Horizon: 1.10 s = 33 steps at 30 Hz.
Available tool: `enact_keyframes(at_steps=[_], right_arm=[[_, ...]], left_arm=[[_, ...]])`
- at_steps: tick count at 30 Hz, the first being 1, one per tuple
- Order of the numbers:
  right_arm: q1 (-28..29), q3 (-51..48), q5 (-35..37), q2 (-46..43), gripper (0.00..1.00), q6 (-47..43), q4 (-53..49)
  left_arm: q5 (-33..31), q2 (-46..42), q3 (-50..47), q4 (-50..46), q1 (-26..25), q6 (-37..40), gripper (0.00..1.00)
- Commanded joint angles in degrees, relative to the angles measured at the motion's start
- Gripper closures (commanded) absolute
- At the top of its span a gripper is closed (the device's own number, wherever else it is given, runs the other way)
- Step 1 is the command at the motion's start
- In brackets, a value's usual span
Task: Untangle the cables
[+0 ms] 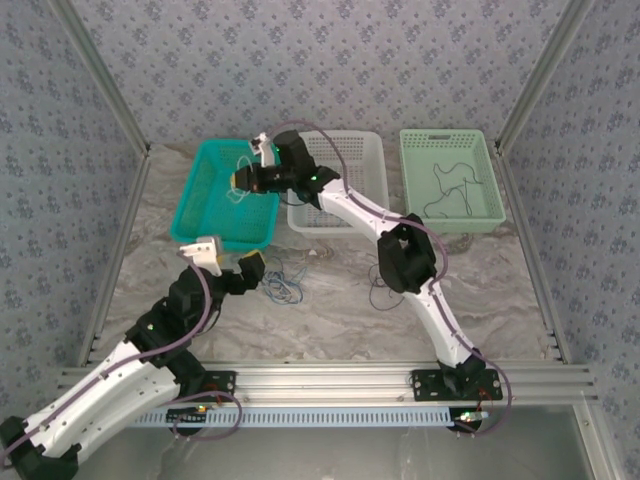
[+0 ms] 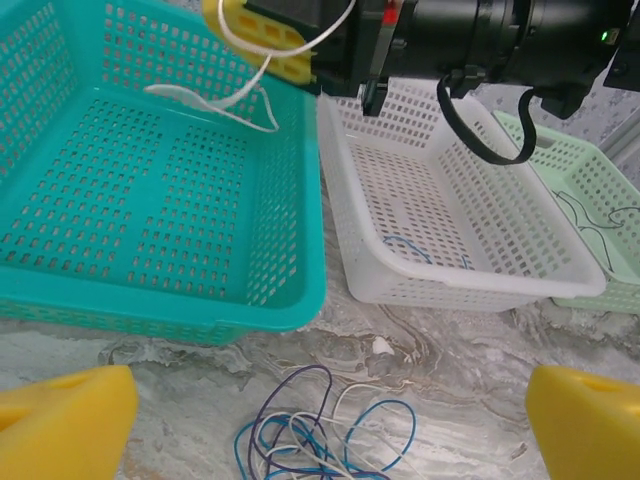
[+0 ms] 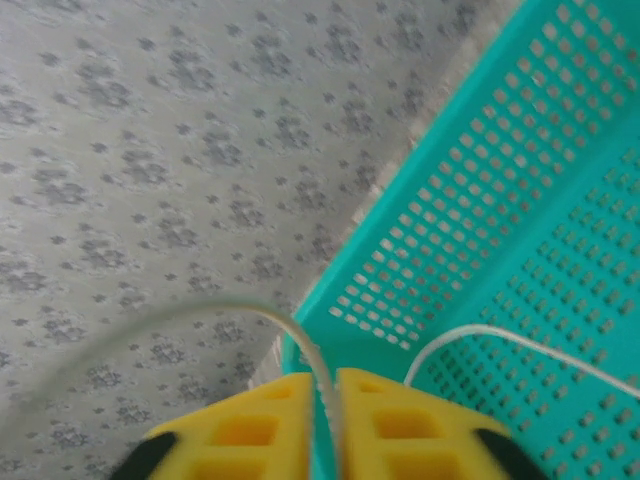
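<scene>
A tangle of blue, dark and cream cables [image 2: 320, 435] lies on the marble table, just in front of the teal basket [image 2: 290, 310]. My left gripper [image 2: 325, 430] hovers over this tangle [image 1: 283, 285], jaws wide open and holding nothing. My right gripper [image 3: 335, 420] is above the teal basket [image 1: 190, 200], its yellow pads pinched close on a cream cable [image 3: 300, 340]. That cream cable [image 2: 225, 100] hangs from the right gripper [image 1: 240, 178] in a loop down into the basket.
A white basket [image 1: 365, 150] stands in the middle with a blue cable [image 2: 420, 250] in it. A pale green basket [image 1: 450, 140] at the right holds a black cable [image 1: 450, 185]. The right arm stretches across the white basket. Patterned walls enclose the table.
</scene>
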Motion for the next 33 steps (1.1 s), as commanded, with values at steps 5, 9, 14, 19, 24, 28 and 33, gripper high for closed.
enact_keyframes(at_steps=[5, 9, 14, 19, 24, 28, 33], right_arm=[[-0.7, 15.7, 5.9, 9.3, 0.35, -1.2, -23.3], [-0.4, 21.6, 10.5, 11.4, 0.18, -6.0, -34.6], [0.5, 21.3, 12.1, 10.2, 0.24, -9.6, -38.1], [1.8, 21.3, 11.8, 8.9, 0.27, -11.6, -37.2], [2.2, 21.1, 11.2, 7.5, 0.51, -12.2, -36.0], [2.7, 20.6, 11.4, 6.6, 0.69, -12.7, -35.3], [3.0, 20.6, 11.3, 6.2, 0.75, -12.5, -34.6]], left_arm=[[-1.0, -1.0, 2.2, -1.0, 0.5, -0.5, 0.00], [-1.9, -0.4, 2.6, -1.1, 0.6, -1.3, 0.01], [-2.3, 0.0, 3.7, -1.3, 1.2, -1.4, 0.01], [-3.9, 0.9, 6.5, -2.6, 3.0, -0.8, 0.01], [0.5, 1.6, 10.6, -3.1, 8.8, 1.5, 0.01], [12.6, 5.1, 14.3, -2.7, 18.1, 1.4, 0.01], [35.3, 14.8, 17.1, 1.9, 31.7, -1.1, 0.06]])
